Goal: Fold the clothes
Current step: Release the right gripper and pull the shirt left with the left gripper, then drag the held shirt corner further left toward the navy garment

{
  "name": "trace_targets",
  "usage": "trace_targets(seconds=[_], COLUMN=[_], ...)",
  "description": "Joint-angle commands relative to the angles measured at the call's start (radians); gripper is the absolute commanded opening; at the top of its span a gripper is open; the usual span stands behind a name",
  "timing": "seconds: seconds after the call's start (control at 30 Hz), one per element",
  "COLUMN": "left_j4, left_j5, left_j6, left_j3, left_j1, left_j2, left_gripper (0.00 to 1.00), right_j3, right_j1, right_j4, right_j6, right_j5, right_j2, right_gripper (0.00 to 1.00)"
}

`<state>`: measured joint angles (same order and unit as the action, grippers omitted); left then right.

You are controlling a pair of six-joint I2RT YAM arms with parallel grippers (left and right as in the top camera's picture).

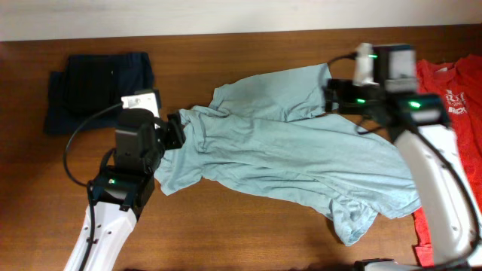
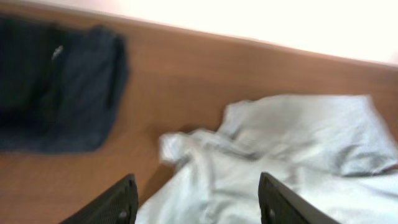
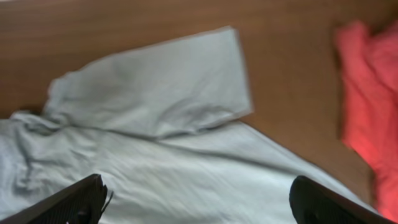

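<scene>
Brown wooden tabletop (image 1: pixel 248 233) nearest me. Pale grey-blue T-shirt (image 1: pixel 301 150) lies rumpled across its middle, unfolded. I see left fingers (image 2: pixel 123 204) apart at its left edge, right fingers (image 3: pixel 74 202) wide apart, nothing held. White wall (image 1: pixel 151 15) beyond.

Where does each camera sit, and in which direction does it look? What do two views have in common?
Overhead: above the table, looking straight down; left arm and right arm show.
Left wrist: on the left arm, facing the navy piece and grey-blue T-shirt; left gripper shows.
Right wrist: on the right arm, facing the grey-blue T-shirt; right gripper shows.
Shared: both wrist views show the grey-blue T-shirt.
</scene>
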<state>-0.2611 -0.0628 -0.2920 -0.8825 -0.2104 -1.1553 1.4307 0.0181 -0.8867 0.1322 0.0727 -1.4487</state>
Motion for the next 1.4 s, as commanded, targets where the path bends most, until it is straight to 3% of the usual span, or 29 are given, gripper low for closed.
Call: trace_targets(seconds=[0.0, 0.27, 0.5, 0.93, 1.2, 1.37], left_j4=[0.05, 0.09, 0.061, 0.036, -0.006, 0.003], left_j5=[0.14, 0.199, 0.198, 0.189, -0.069, -0.085], left_j6=[0.001, 0.004, 0.105, 0.13, 0.13, 0.13], left_j3=[0.0, -0.024, -0.099, -0.102, -0.102, -0.102], left_j1=[0.003, 0.001, -0.023, -0.038, -0.035, -0.007], left_j2=[0.011, 0.011, 0.011, -0.034, -0.23, -0.367], left_gripper=[0.62, 0.57, 0.56, 0.62, 0.62, 0.61], right_j3=[0.013, 0.013, 0.013, 0.013, 0.013, 0.013], right_j1=[-0.093, -0.328, -0.472, -0.483, -0.483, -0.483], right_j4=[-0.069, -0.209, -0.243, -0.248, -0.248, -0.248], right_j6=[0.007, 0.008, 0.008, 0.008, 0.008, 0.008], right_j5=[-0.006, -0.058, -0.057, -0.058, -0.058, -0.058], right_j2=[0.025, 0.022, 0.022, 0.022, 0.022, 0.022], right_gripper=[0.99, 0.99, 0.99, 0.98, 0.99, 0.99])
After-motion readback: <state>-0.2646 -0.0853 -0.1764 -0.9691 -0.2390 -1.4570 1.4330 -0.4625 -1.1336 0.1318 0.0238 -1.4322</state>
